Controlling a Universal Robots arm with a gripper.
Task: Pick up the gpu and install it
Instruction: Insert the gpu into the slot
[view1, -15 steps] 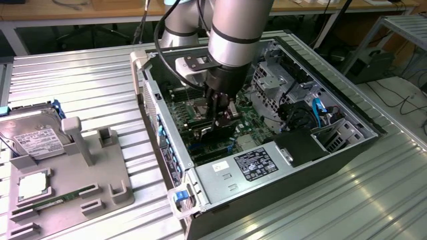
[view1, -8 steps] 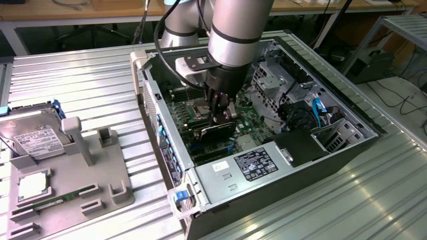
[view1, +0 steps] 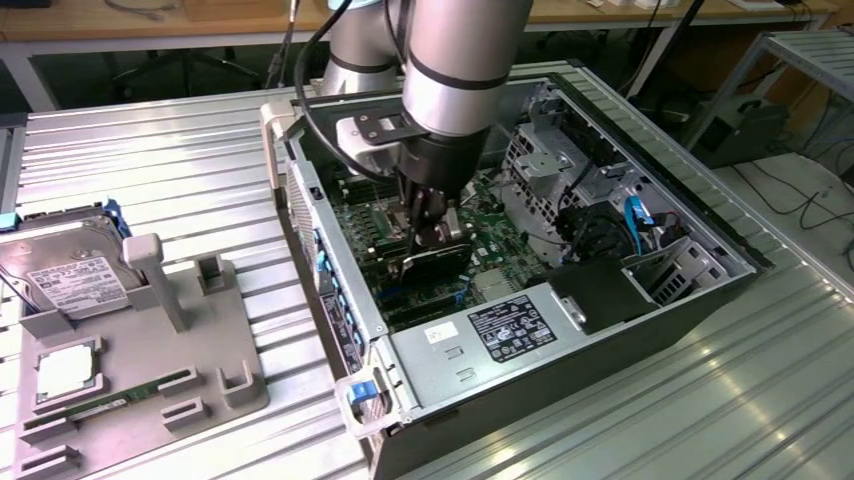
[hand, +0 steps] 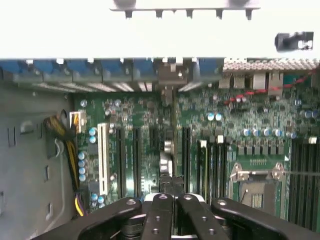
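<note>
At the exterior view's left, a grey holder tray (view1: 200, 340) sits on a ribbed metal table (view1: 174, 170). It carries a silver hard drive (view1: 67, 270) at its far end and a narrow green memory stick (view1: 114, 400) near its front. To the right lies an open computer case (view1: 561, 330), its green motherboard (view1: 501, 235) exposed. The robot arm (view1: 454, 60) reaches down into the case. Its gripper (view1: 438, 232) is clenched on the top edge of the gpu (view1: 434, 265), a black card standing upright on edge over the motherboard slots (hand: 127, 155), near the case's middle.
</note>
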